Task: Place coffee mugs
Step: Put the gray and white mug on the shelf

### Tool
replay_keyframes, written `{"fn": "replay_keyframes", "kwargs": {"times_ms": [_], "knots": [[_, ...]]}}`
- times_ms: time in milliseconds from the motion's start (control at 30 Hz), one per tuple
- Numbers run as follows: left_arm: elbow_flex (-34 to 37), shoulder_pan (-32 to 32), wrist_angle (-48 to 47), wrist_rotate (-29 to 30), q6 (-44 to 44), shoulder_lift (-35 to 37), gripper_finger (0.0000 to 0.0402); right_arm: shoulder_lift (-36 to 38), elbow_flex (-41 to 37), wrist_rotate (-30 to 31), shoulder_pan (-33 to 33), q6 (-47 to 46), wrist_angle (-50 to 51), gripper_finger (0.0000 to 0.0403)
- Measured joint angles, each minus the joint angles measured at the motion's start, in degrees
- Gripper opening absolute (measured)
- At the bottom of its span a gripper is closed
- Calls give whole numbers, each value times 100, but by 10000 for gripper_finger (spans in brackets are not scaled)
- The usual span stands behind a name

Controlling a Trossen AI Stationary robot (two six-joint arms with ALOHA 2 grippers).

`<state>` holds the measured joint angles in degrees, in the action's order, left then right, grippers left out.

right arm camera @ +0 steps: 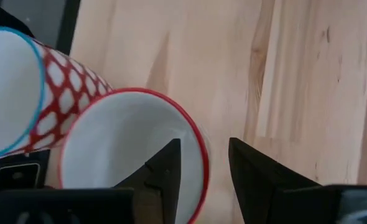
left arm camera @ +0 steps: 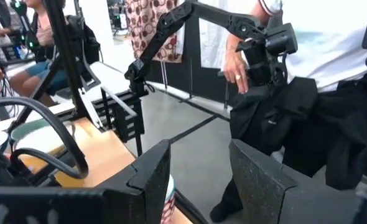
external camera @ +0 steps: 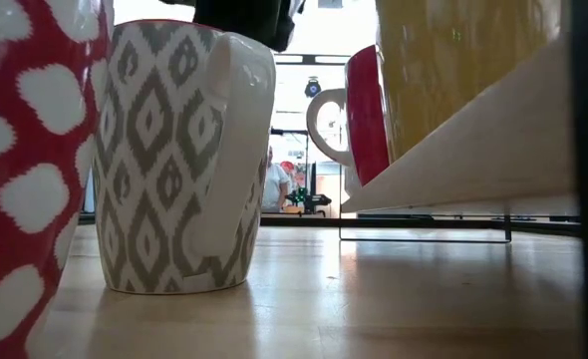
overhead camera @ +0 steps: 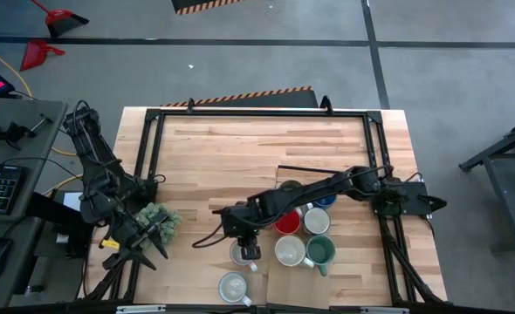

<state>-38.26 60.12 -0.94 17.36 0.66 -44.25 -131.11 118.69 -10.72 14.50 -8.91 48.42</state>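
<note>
Right gripper (right arm camera: pixel 202 165) fingers part-open, straddling rim of the white grey-diamond ceramic mug with red rim (right arm camera: pixel 130 155), lower centre of high view, standing on wooden counter (overhead camera: pixel 214 166); not yet gripped. Next: close on the rim. Left gripper (left arm camera: pixel 199 180) idle lower left, open, empty

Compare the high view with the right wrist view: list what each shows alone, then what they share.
High view only: the left gripper waiting by the bushy plant, and the cluster of mugs on the table's right. Right wrist view only: one finger dips inside the red-rimmed mug, the other outside its wall, and a red-and-white latticed mug beside it. Shared: the right gripper and the wooden table.
</note>
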Motion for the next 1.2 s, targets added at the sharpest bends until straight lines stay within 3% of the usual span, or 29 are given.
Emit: {"fn": "replay_keyframes", "kwargs": {"times_ms": [467,933,1200], "knots": [[2,0,-294,-6,64,0,154,-155,4,324,0,-2,-45,114],[2,0,-335,-6,77,0,154,-321,4,83,13,-159,-25,113],[2,0,-357,-4,77,1,154,-371,5,83,15,-160,-92,62]]}}
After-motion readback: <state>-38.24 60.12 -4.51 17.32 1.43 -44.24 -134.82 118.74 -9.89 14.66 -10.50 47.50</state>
